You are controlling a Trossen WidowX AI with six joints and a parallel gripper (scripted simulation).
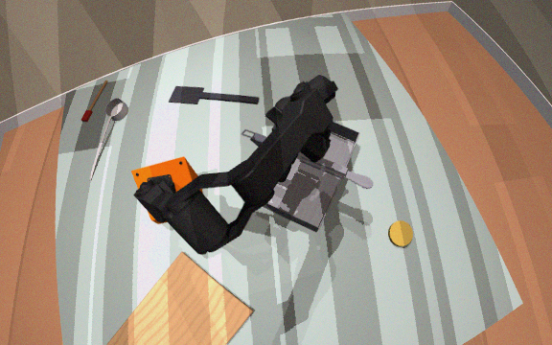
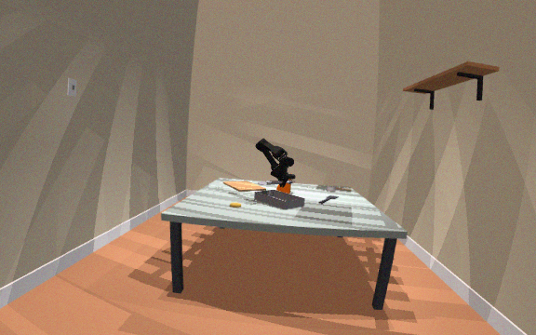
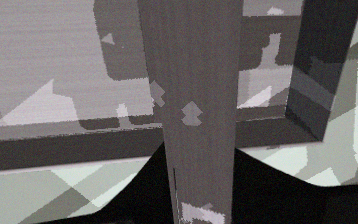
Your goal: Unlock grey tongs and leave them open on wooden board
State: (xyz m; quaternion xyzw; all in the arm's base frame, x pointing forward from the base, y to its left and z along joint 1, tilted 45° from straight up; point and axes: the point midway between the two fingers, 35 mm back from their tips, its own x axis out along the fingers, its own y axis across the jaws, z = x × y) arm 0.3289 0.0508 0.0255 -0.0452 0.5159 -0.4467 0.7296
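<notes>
The grey tongs cross above the roasting tin, their rounded end past its right side and their loop end past its left in the top view. Their shadow lies well apart from them, so they are off the tin, and they look roughly level. My gripper is shut on the tongs, one black finger at each side; the arm hides this grip in the top view. The arms look together; the lock is not visible. The wooden board bears nothing that I can see.
A black spatula lies behind the tin. A yellow disc lies to its right. A long-handled metal cup and a red-headed tool lie at the far left. The orange arm base stands between them and the tin.
</notes>
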